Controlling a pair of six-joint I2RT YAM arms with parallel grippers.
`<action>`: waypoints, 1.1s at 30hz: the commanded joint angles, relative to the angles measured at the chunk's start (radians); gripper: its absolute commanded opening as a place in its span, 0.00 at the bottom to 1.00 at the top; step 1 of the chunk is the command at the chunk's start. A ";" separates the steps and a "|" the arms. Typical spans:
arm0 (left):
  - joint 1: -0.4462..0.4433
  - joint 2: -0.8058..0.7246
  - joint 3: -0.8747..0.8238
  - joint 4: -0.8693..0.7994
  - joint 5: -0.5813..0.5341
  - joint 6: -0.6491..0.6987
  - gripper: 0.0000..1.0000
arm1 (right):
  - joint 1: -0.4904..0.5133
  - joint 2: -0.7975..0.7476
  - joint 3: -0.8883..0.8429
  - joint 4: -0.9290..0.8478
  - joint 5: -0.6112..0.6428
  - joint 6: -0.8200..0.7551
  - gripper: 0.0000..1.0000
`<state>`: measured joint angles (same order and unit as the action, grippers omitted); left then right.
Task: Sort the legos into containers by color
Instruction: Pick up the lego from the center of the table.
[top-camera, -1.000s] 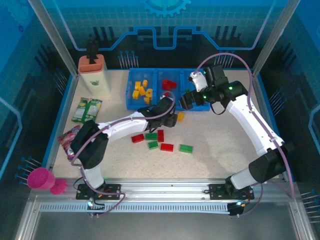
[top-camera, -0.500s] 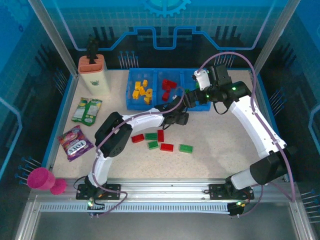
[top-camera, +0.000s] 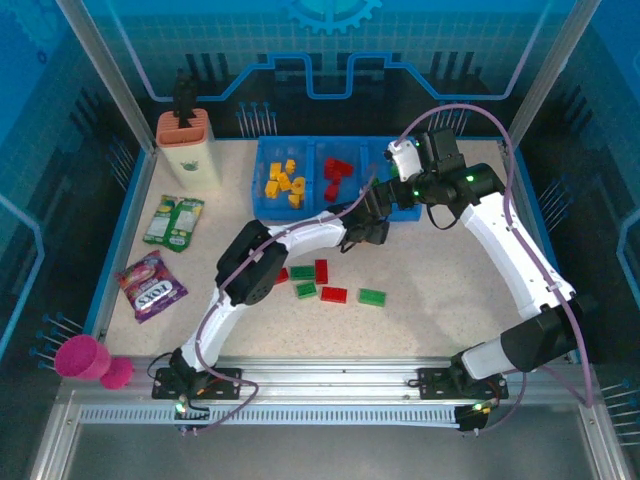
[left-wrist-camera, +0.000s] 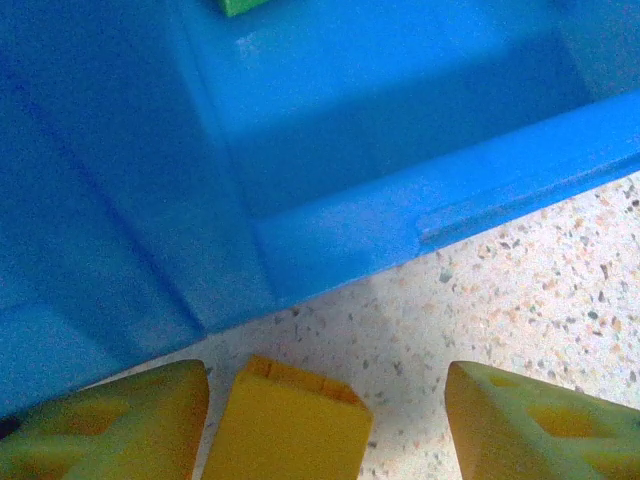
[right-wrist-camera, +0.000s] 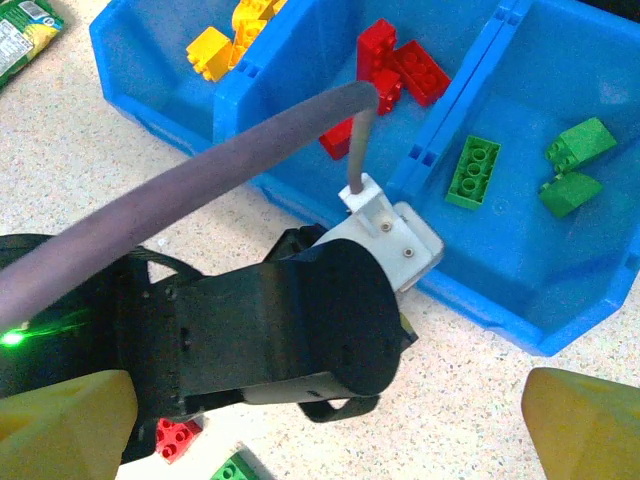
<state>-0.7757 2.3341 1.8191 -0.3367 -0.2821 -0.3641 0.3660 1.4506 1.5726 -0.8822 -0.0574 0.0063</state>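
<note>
One yellow lego (left-wrist-camera: 285, 430) sits between the left gripper's (left-wrist-camera: 325, 385) half-spread jaws, close beside one finger, clear of the other; the blue tray (left-wrist-camera: 400, 210) lies just ahead. The right gripper (right-wrist-camera: 330, 400) gapes wide, empty.

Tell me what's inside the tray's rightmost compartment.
Three green legos show in it from the right wrist view. From above, the right arm covers most of that compartment.

The left arm (top-camera: 300, 233) has stretched a little further right. Its tool (top-camera: 372, 228), earlier short of the yellow brick (left-wrist-camera: 285, 425), now straddles it just beside the tray's (left-wrist-camera: 450, 200) near wall. Its elbow swung inward, uncovering the purple packet (top-camera: 151, 284) and part-covering a red brick (top-camera: 283, 273).
</note>
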 joint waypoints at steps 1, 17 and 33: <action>-0.010 0.047 0.052 -0.057 -0.020 0.023 0.65 | 0.013 -0.030 0.006 0.002 -0.022 -0.007 1.00; -0.007 0.070 0.025 -0.093 0.004 0.008 0.29 | 0.013 -0.016 0.006 0.006 -0.017 -0.003 1.00; 0.021 -0.545 -0.426 -0.109 -0.090 0.022 0.21 | 0.010 -0.015 -0.025 0.020 -0.011 -0.011 1.00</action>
<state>-0.7723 1.9259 1.4151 -0.4438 -0.3027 -0.3603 0.3683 1.4483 1.5658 -0.8761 -0.0574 0.0059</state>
